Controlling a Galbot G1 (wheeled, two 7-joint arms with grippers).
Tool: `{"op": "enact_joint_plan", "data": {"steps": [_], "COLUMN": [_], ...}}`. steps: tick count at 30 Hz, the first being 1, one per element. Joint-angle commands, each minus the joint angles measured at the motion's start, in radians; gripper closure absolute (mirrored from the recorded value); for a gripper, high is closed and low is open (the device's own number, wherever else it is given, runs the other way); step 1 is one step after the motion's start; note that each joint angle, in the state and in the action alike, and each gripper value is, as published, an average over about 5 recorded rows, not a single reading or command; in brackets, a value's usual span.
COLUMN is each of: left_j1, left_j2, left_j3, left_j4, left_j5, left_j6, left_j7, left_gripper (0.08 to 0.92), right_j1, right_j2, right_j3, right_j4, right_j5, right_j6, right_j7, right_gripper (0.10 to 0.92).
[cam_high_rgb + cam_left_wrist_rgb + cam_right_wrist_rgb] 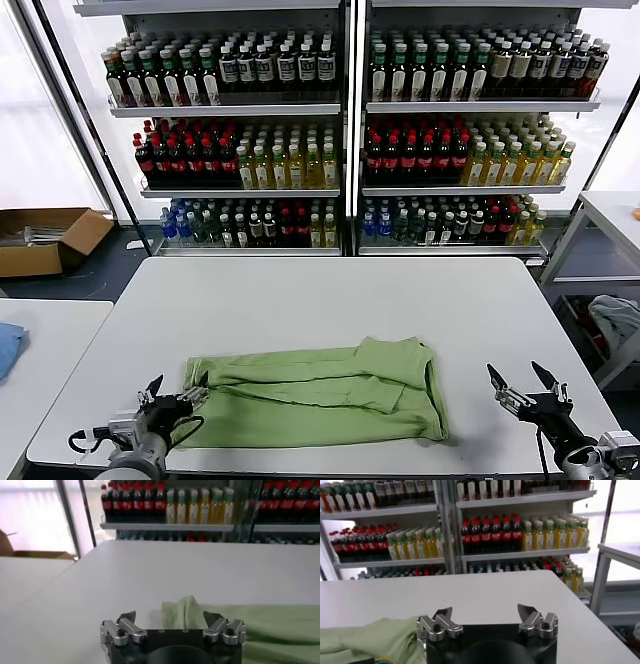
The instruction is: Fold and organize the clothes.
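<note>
White table [300, 300] before stocked drink shelves [350, 130]. Left gripper [172, 395], jaws spread, empty, touching the folded green shirt's [320, 390] left edge. Right gripper [525, 385], also spread, empty, stands apart beyond its right edge.

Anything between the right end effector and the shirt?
Nothing: head view shows bare table between the open right end effector and the green shirt.

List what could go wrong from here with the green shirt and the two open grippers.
1. The left gripper, open at the shirt's left end, could snag the loose edge and undo the fold.
2. The shirt's near edge lies close to the table's front; a tug might pull it off.
3. The right gripper stands clear of the cloth and might close on nothing.
</note>
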Motion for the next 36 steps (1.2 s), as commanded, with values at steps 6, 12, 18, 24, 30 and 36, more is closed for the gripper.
{"op": "enact_joint_plan", "data": {"steps": [6,12,18,24,30,36], "left_j1": [-0.006,-0.004,0.005,-0.002,-0.005,-0.004], "left_j2": [-0.087,-0.088,-0.089,-0.035,0.157,0.344], "left_j3": [0.083,0.085,0.085,0.017,-0.264,-0.518], "left_j4": [0.05,0.05,0.044,0.018,0.043,0.165], "left_j5": [0.004,0.002,0.006,-0.034,-0.078,-0.165], "left_j6": [-0.016,-0.015,-0.017,-0.019,-0.031,-0.013], "left_j7": [-0.106,-0.103,-0.097,-0.076,0.071,0.256], "left_gripper": [0.228,0.398,0.571,0.745,0.885,0.903], "right_j1": [-0.016,-0.016,-0.012,-0.011,-0.012,-0.001], "right_j2": [0.009,0.008,0.004,-0.001,-0.01,-0.009], "right_j3": [0.027,0.027,0.029,0.037,0.05,0.037], "right_j4": [0.008,0.007,0.008,0.009,0.012,0.013], "right_j5": [-0.014,-0.012,-0.006,0.002,0.016,0.018], "right_j6": [0.04,0.044,0.045,0.045,0.047,0.047], "right_j7": [-0.003,-0.004,-0.004,-0.004,-0.004,-0.002], "right_gripper": [0.203,0.203,0.203,0.203,0.203,0.203]}}
